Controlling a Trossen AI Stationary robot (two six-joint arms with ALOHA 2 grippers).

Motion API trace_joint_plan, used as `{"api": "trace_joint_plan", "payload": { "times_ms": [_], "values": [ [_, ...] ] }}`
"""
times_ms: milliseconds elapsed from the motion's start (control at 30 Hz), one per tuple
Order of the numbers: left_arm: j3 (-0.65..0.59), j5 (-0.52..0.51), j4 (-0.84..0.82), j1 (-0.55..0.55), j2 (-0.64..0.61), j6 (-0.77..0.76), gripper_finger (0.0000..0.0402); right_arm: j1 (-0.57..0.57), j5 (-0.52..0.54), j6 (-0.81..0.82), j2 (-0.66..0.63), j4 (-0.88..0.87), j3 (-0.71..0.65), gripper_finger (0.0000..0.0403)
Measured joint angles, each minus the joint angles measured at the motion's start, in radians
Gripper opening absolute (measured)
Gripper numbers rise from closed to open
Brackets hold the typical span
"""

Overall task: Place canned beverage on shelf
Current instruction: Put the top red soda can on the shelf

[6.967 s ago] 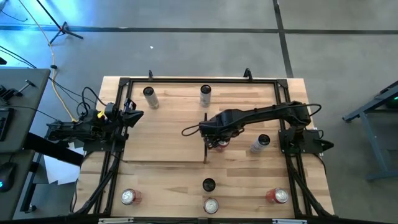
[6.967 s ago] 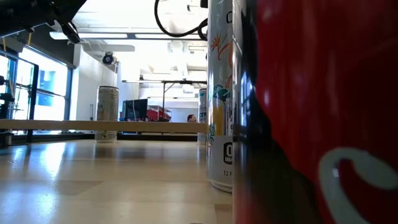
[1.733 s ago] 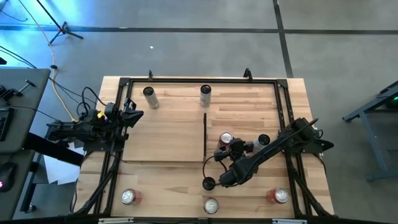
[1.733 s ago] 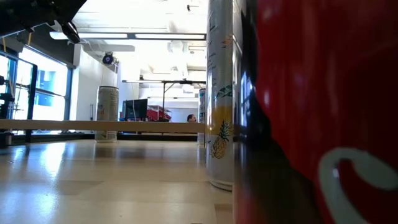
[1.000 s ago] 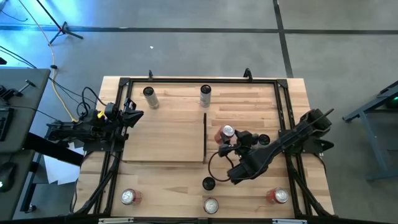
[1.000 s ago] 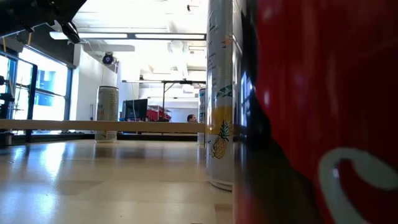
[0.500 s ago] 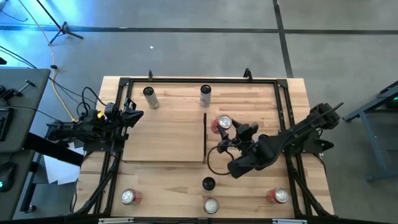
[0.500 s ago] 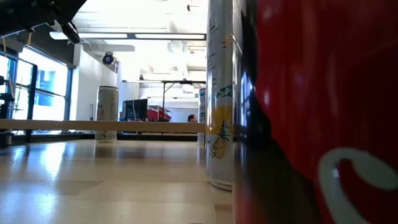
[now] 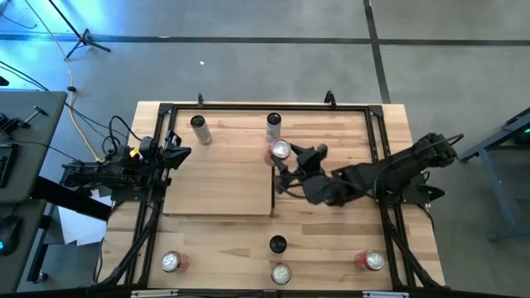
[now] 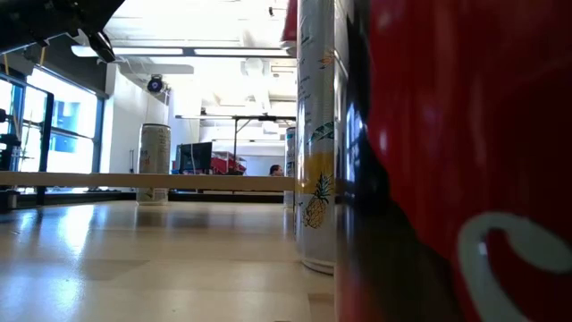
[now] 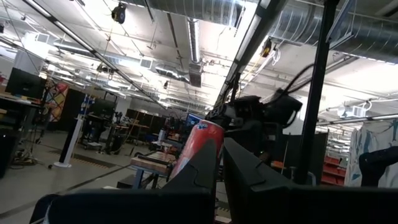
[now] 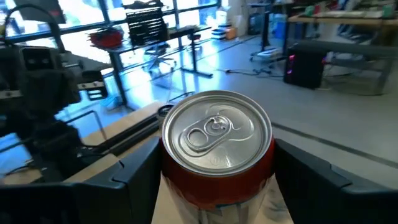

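Right gripper (image 9: 281,162): jaws clamped on red can (image 9: 280,151), held above the shelf's (image 9: 219,182) right edge strip. Left gripper (image 9: 180,151): jaws together, at bench (image 9: 389,116) left side.

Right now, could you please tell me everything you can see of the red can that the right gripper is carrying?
The red can looks like aluminium, with a silver lid and an unopened pull tab. The right gripper holds it, one dark finger on each side of its body. In the high view the can is above the dark upright strip at the shelf's edge, just short of another can. In the left wrist view it looks tilted.
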Motion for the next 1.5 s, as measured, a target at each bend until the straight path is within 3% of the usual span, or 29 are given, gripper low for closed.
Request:
{"api": "trace_joint_plan", "payload": {
  "times_ms": [500, 700, 1033, 1500],
  "values": [
    [0.000, 0.000, 0.000, 0.000, 0.000, 0.000, 0.0008, -0.177, -0.379, -0.119, 0.127, 0.253, 0.000, 0.0254],
    [0.000, 0.000, 0.000, 0.000, 0.000, 0.000, 0.0007, -0.209, -0.487, -0.122, 0.185, 0.275, 0.000, 0.0254],
    [0.000, 0.000, -0.004, 0.000, 0.000, 0.000, 0.0007, -0.219, -0.590, -0.137, 0.259, 0.317, 0.000, 0.0263],
    [0.000, 0.000, -0.023, 0.000, 0.000, 0.000, 0.0007, -0.219, -0.652, -0.152, 0.343, 0.362, 0.000, 0.0267]
  ]
}}
